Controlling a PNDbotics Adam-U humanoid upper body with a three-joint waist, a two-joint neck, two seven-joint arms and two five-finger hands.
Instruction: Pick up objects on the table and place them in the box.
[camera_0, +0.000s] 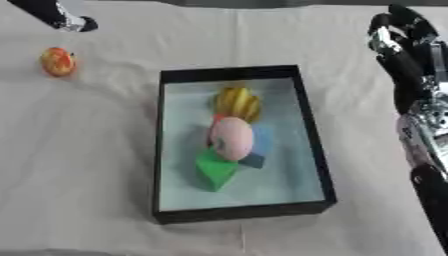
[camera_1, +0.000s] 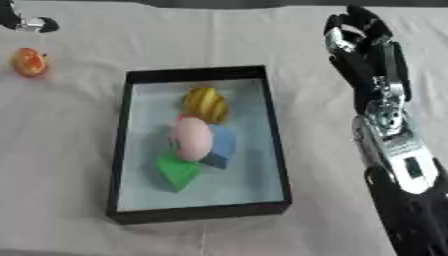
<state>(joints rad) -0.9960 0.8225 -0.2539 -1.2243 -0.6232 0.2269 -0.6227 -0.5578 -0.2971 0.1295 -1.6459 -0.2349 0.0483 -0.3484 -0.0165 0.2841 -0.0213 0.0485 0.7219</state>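
Note:
A black-walled box with a pale floor lies mid-table. Inside it are a yellow striped fruit, a pink egg-shaped thing, a green block and a blue block. An orange-red round fruit sits on the cloth at the far left, outside the box. My right hand is raised to the right of the box's far corner, fingers curled, holding nothing. Only part of my left hand shows at the top left, above the orange fruit.
A white cloth covers the table. Bare cloth lies left of the box and in front of it. My right forearm runs down the right side.

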